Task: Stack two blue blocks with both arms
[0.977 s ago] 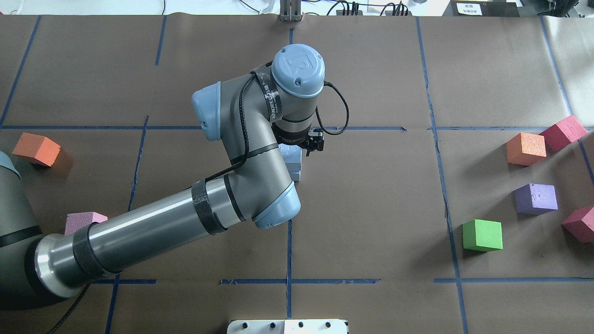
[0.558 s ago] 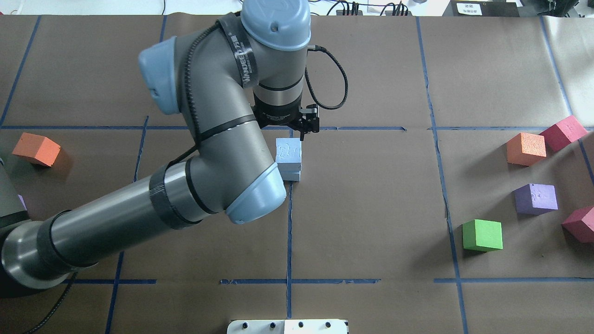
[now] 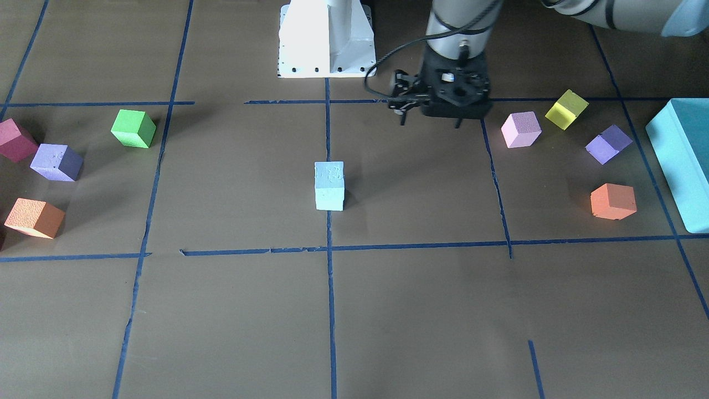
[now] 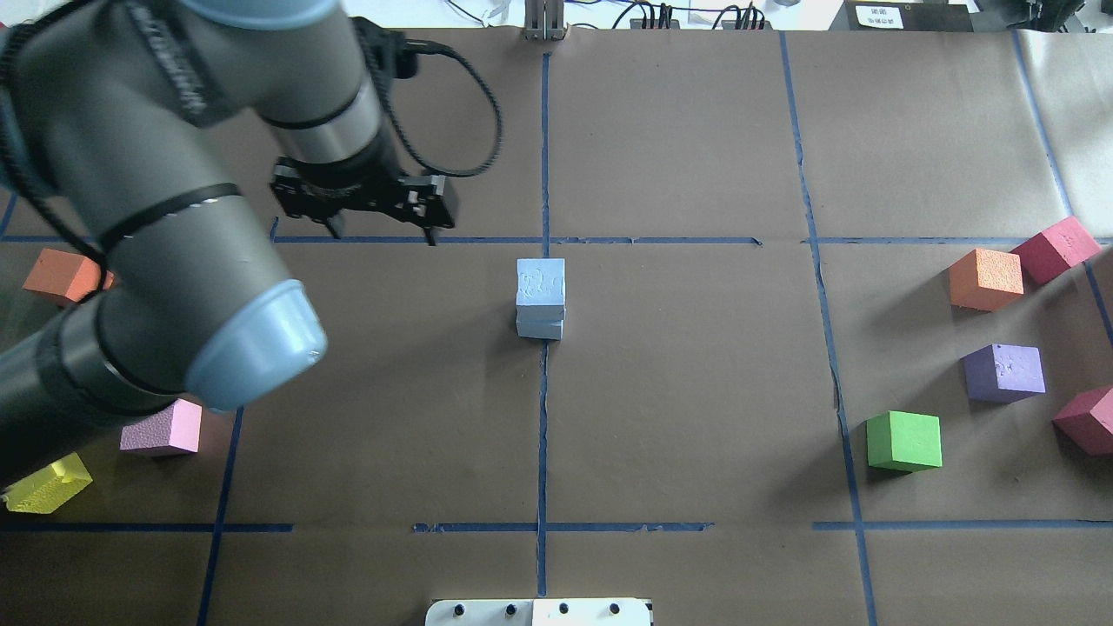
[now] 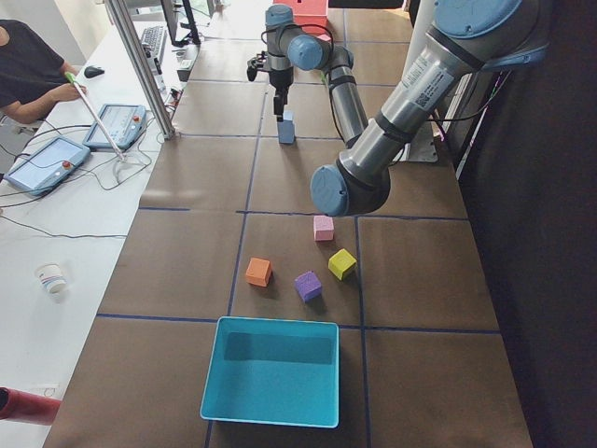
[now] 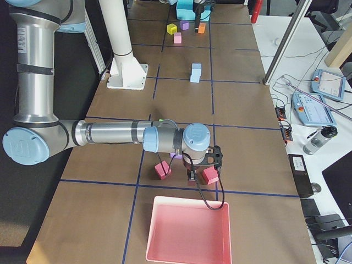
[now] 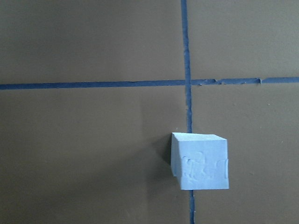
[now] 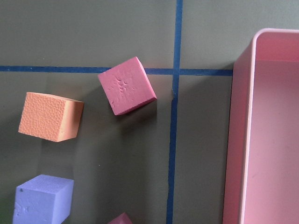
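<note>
While the left gripper [image 4: 383, 236] hung above the table [image 4: 696, 365], its jaws stood spread wide with nothing between them. It sat to the robot's left of the blue blocks [image 4: 540, 300], apart from them and touching neither. The front-facing view confirmed this: the left gripper [image 3: 431, 124] was clear of the stack and empty.

The blue blocks were stacked one on the other at the table centre. They stood on the blue tape line [image 4: 543, 417] that ran straight out from the robot, just short of its crossing with a second line. The upper block [image 4: 540, 283] sat nearly square on the lower block [image 4: 539, 329]; in the overhead view a narrow strip of the lower block showed beneath it. The top face of the upper block carried a rough, pitted patch. The left wrist camera looked down on the stack [image 7: 201, 161] from one side.

The right gripper [image 6: 202, 175] appeared only in the exterior right view. It was well above the table near the pink tray [image 6: 187, 231], with a red cube [image 6: 209, 176] just beside it. Whether its jaws were parted or closed could not be determined. The right wrist camera showed the red cube [image 8: 127, 86], an orange cube [image 8: 50, 116], a purple cube [image 8: 42, 200] and the pink tray wall [image 8: 243, 140].

A green cube [image 4: 904, 441] lay well apart from the stack on the robot's right, and a pink cube [image 4: 163, 428] on its left.
</note>
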{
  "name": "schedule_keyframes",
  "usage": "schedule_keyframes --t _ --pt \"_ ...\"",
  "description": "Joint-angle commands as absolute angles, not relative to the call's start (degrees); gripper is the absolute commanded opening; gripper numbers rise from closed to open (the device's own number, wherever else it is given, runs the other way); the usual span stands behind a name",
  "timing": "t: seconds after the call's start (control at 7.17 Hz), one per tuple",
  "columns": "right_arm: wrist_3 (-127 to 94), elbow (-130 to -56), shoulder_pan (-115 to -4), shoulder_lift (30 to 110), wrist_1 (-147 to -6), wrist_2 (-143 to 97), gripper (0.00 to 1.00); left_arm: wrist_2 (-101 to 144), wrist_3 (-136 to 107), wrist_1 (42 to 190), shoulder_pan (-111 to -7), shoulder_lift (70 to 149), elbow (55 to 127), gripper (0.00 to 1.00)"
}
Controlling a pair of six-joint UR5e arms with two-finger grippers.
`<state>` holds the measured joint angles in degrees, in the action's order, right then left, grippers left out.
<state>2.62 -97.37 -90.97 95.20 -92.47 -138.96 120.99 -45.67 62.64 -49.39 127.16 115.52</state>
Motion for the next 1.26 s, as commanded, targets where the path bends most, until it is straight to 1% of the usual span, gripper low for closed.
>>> schedule_keyframes --t 0.0,0.28,0.42,0.56,0.7,0.84,0.98,1.12 --pt "2.1 -94.9 -91.0 95.5 -89.3 -138.9 1.00 126.8 -35.5 62.9 -60.6 116.6 118.2 1.00" --pt "0.4 -95.2 -91.0 95.5 -89.2 -138.9 1.00 132.9 -19.3 62.9 -73.7 107.8 117.4 1.00" --pt "0.4 -95.4 -91.0 95.4 -89.2 -138.9 1.00 133.9 -11.1 63.1 -78.4 104.7 115.3 1.00" --pt "0.4 -95.9 -91.0 94.9 -89.2 -138.9 1.00 133.9 -2.8 64.3 -83.0 102.2 111.0 1.00" --pt "0.1 -96.9 -91.1 94.7 -89.1 -138.7 1.00 133.9 4.1 69.1 -86.9 99.6 105.2 1.00" --pt "-0.3 -98.0 -91.3 94.7 -89.1 -138.6 1.00 133.9 5.8 77.0 -89.1 95.2 100.8 1.00" --pt "-0.4 -97.9 -91.4 94.7 -89.1 -138.6 1.00 133.9 5.7 88.3 -90.8 91.5 95.7 1.00" --pt "-0.3 -97.9 -91.4 94.7 -89.1 -138.5 1.00 133.9 5.7 90.8 -91.6 91.1 92.8 1.00"
